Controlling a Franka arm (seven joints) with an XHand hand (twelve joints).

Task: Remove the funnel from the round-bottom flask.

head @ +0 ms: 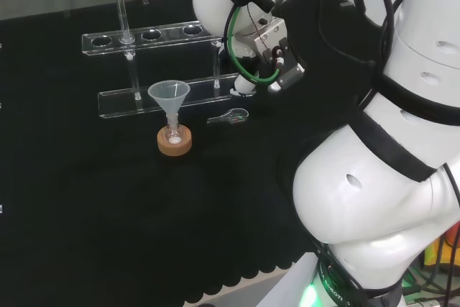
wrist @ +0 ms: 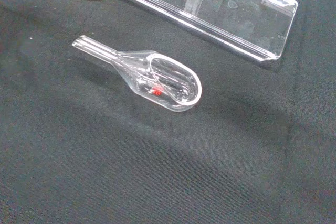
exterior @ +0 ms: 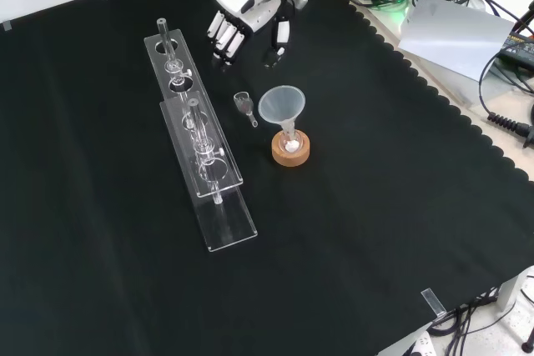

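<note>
A clear funnel [head: 169, 96] [exterior: 282, 107] stands upright with its stem in the neck of a small round-bottom flask [head: 172, 134] [exterior: 290, 144]. The flask rests on a cork ring [head: 175, 144] [exterior: 290, 153] and holds a little white powder. My hand [exterior: 249, 25] hangs above the cloth beyond the funnel in the front view, fingers relaxed and pointing down, holding nothing. It is apart from the funnel. In the head view part of the hand [head: 244, 85] shows to the right of the funnel, under the arm's links.
A clear scoop [wrist: 149, 78] [exterior: 245, 107] [head: 230, 116] lies on the cloth between hand and funnel. A clear test-tube rack [exterior: 198, 141] [head: 154, 36] with glass tubes stands left of the funnel in the front view. The arm's white links [head: 388, 170] stand at the head view's right.
</note>
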